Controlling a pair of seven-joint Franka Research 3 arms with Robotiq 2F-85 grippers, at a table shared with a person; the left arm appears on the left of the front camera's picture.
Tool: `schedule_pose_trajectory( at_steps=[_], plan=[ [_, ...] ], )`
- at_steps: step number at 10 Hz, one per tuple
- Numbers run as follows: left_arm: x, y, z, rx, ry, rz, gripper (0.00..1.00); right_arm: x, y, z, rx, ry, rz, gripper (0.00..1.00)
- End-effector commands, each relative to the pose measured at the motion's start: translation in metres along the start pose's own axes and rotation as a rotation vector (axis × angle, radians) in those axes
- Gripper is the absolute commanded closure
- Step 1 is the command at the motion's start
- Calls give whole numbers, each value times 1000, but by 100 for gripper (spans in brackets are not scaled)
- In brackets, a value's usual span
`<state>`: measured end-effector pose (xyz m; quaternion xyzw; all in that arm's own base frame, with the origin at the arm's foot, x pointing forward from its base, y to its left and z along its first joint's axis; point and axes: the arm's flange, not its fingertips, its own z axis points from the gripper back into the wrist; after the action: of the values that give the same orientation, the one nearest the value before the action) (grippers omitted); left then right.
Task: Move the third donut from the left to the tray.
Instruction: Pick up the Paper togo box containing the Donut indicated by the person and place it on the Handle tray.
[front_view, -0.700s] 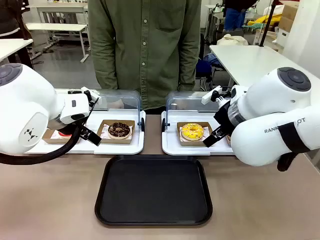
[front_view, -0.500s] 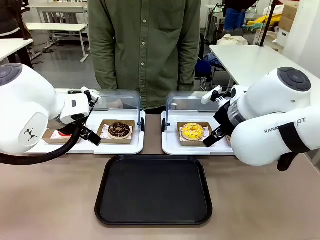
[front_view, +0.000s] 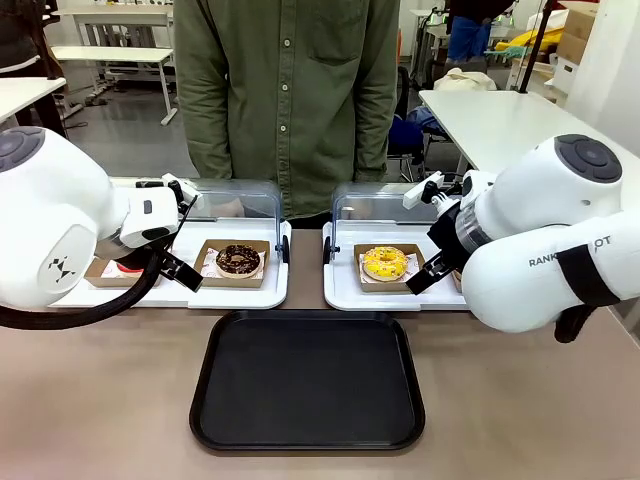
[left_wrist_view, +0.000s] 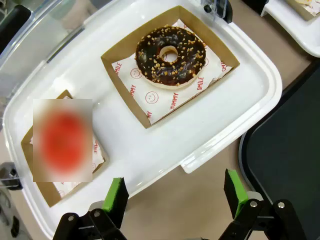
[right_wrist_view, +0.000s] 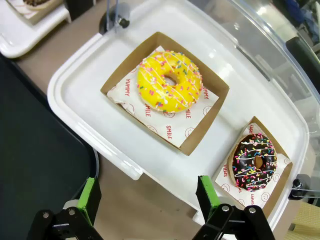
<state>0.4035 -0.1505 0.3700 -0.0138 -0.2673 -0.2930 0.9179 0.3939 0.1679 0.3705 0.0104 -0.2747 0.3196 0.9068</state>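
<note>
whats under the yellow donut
The yellow donut lies on white printed paper inside a square brown cardboard holder, which sits on a white tray. The holder's floor beneath the paper is covered.

Yellow, multicolour-sprinkled donut (right_wrist_view: 152, 92); plain black tray (front_view: 308, 380).

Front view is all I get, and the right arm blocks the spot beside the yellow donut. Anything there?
Observer: Yes, a sprinkled chocolate donut, sharing the right white tray with the yellow donut.
Operator: Right jaws open?
Observer: Open and empty; the right gripper hangs by that tray's rim, short of the yellow donut.
Operator: And the left?
Observer: The left gripper is open too, empty, near the left white tray rim, short of the nut-topped chocolate donut.
</note>
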Motion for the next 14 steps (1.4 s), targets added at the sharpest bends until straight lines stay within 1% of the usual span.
schedule_pose_trajectory(
  at_steps=[1,3,4,5,6,7,8,9,10,11,12,13,14],
  plan=[
    [0,0,0,0,0,0,0,0,0,0,0,0,0,0],
    [0,0,0,0,0,0,0,0,0,0,0,0,0,0],
    [17,23,16,-24,21,-3,0,26,-21,22,27,-31,-26,0],
    [31,43,31,-47,39,9,0,39,-40,47,27,-65,-66,0],
    [38,61,49,-92,39,17,0,46,-57,69,37,-94,-87,0],
    [43,77,65,-150,40,2,0,44,-76,88,74,-103,-88,0],
    [41,100,82,-248,36,-41,0,35,-100,103,125,-114,-81,0],
    [33,123,94,-339,12,-83,0,18,-123,116,186,-136,-70,0],
    [19,147,108,-418,-31,-129,0,-4,-150,133,259,-197,-51,0],
    [-2,172,122,-458,-68,-189,0,-29,-175,148,306,-278,-24,0],
    [-27,197,134,-495,-114,-238,0,-58,-195,161,350,-360,38,0],
    [-55,223,141,-488,-154,-263,0,-87,-216,166,373,-420,33,0],
    [-80,247,144,-515,-225,-266,0,-110,-231,168,386,-466,18,0]
  ],
)
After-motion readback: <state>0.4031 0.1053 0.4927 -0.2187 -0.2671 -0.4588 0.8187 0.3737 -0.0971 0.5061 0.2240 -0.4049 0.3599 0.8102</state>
